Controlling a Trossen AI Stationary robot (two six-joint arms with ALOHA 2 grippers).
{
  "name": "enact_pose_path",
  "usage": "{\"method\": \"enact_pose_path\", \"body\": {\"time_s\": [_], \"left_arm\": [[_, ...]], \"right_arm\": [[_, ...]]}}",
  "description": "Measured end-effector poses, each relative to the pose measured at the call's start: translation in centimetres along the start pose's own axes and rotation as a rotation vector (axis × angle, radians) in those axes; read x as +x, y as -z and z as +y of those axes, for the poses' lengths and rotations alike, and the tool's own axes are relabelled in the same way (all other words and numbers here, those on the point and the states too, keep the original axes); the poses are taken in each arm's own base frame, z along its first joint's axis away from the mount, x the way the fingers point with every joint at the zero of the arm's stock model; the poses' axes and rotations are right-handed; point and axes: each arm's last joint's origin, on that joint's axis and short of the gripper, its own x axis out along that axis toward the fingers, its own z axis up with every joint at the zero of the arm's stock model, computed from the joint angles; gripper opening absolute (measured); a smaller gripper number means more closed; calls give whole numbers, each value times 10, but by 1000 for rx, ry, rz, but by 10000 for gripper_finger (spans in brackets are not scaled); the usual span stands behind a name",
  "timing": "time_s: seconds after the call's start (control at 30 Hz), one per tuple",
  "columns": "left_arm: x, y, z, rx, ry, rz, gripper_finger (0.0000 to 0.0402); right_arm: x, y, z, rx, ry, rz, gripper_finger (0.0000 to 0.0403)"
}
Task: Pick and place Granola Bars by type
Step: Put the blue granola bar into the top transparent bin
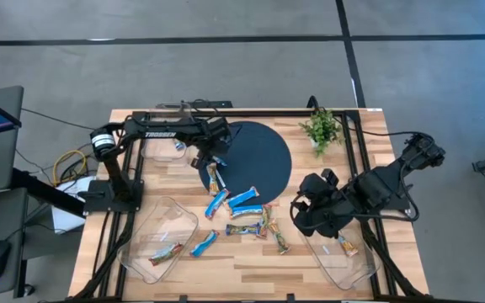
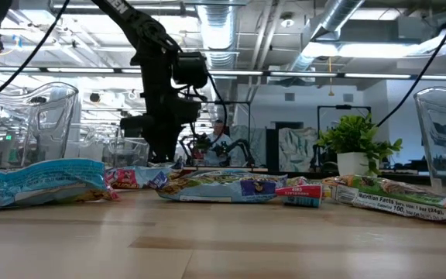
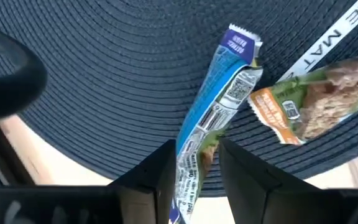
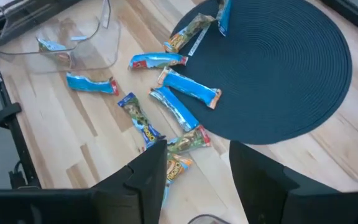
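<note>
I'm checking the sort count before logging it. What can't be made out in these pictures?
- Right tray, high view: the right arm covers its upper part, so its bars can't be counted.
- Pile of bars, low view: wrappers overlap.
- Left hand, left wrist view: the blue bar's lower end is cut off.

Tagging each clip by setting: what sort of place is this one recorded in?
Most likely a robotics lab or workshop in an open industrial hall: bare ceiling ducts, a concrete floor, and more robot arms on benches behind the wooden table.
</note>
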Motion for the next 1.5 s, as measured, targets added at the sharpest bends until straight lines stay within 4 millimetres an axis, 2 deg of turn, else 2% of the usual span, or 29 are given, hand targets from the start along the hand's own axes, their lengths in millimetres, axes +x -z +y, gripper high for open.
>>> {"method": "enact_pose_path", "body": {"time_s": [0.27,0.6,0.83,1.33,1.5], "left_arm": [[1,-3,5,-10,-49,-33,116],[21,-2,1,1,12,22,116],[23,-2,0,2,27,37,115],[23,4,-7,-37,98,90,12],[23,4,-7,-56,98,92,5]], "right_arm": [[0,0,0,-8,4,-8,163],[0,0,0,-5,13,-17,152],[0,0,0,-4,12,-18,144],[0,0,0,-15,12,-17,133],[0,0,0,-15,13,-17,133]]}}
